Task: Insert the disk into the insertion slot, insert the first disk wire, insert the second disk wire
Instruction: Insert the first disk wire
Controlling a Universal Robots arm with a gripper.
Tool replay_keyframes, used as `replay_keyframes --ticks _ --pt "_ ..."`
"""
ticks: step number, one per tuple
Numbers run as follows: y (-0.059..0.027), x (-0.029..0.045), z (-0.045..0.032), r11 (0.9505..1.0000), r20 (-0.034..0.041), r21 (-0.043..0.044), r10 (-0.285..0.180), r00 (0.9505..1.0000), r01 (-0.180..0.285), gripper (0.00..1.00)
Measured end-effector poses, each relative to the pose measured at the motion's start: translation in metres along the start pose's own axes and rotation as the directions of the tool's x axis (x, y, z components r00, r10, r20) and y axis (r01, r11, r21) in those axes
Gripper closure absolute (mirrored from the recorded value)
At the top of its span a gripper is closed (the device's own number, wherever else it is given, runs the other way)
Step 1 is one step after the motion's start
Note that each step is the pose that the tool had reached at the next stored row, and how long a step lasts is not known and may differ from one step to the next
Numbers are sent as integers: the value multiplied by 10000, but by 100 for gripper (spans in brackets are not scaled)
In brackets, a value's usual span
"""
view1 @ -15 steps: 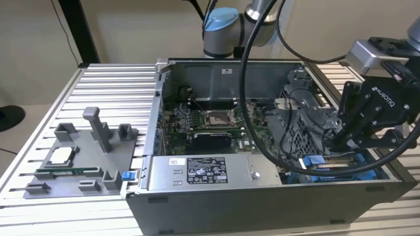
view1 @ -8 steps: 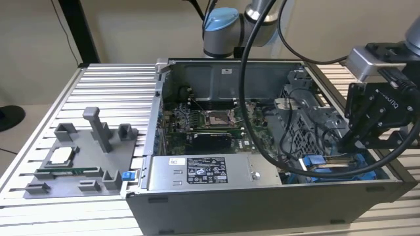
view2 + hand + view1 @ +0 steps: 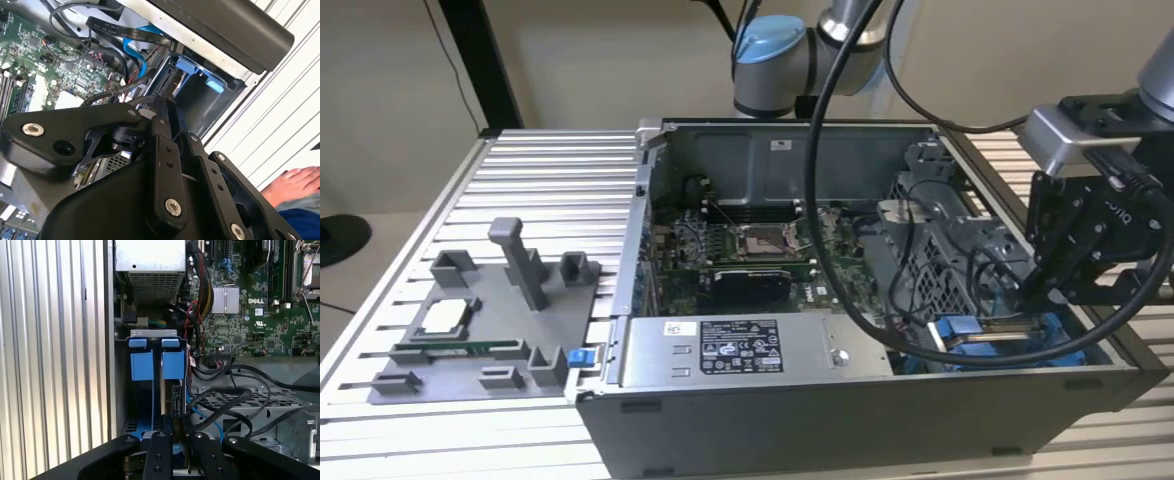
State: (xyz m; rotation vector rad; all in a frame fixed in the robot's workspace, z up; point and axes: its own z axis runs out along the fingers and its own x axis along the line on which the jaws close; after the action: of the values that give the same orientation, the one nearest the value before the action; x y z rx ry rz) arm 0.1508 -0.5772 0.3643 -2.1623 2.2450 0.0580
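The disk stood on edge in the slot, in the case's corner at the exterior view's right. In the first wrist view its thin edge ran down between two bright blue tabs. In the exterior view it showed as a narrow brownish strip with blue plastic of the slot around it.

The pincer hung directly over the disk, reaching down into that corner. In the first wrist view it sat in line with the disk's edge. The pincer was closed, but whether it was clamped on the disk could not be told.

Black cables looped beside the slot over a perforated grey cage. Beyond them lay the green motherboard, which bore white lettering. The grey power supply lay along the near wall of the case. It carried a white label with dark print too small to make out.

The case rested on a ribbed aluminium surface. A grey fixture tray holding small parts sat on it, at the exterior view's left. In the second wrist view a person's hand lay on the surface beyond the case, above a blue sleeve.
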Motion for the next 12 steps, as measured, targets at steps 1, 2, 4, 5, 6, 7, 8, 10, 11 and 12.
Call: replay_keyframes --ticks 1,2,4,5,6,7,8,10,11,12 --pt "0 0 6 10000 0 0 0 10000 0 100" --pt "0 1 16 10000 3 0 0 10000 0 100" --pt "-1 2 42 10000 0 7 1 10000 -1 100" --pt "-2 2 60 10000 1 18 0 10000 0 100" --pt "-2 -1 73 10000 -1 35 -2 10000 2 100" --pt "-1 -6 83 10000 -1 67 -9 10000 9 100" --pt "-1 -10 92 9999 2 104 -40 10000 40 100" --pt "-2 -22 107 9998 5 174 -113 9999 112 100" --pt "-2 -30 115 9997 5 198 -151 9999 150 100" --pt "-2 -35 122 9995 4 221 -204 9998 204 100"
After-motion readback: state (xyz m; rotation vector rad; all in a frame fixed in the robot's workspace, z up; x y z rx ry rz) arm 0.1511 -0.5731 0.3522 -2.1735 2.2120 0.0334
